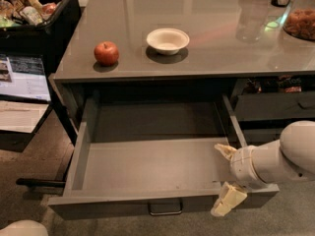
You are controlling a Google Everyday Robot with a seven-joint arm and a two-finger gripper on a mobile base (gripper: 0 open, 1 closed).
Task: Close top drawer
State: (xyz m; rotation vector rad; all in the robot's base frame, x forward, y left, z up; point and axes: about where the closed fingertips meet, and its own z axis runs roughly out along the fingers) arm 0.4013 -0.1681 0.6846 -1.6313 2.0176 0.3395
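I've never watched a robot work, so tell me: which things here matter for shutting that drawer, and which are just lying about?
For the job: top drawer, pulled out; its handle; gripper at the drawer's front right corner, open.

Just lying about: apple and bowl on the counter; snack bin, far left; jar, far right.

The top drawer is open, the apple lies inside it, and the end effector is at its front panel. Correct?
No: the camera view shows the apple on the countertop. The top drawer is open, the end effector at its front panel.
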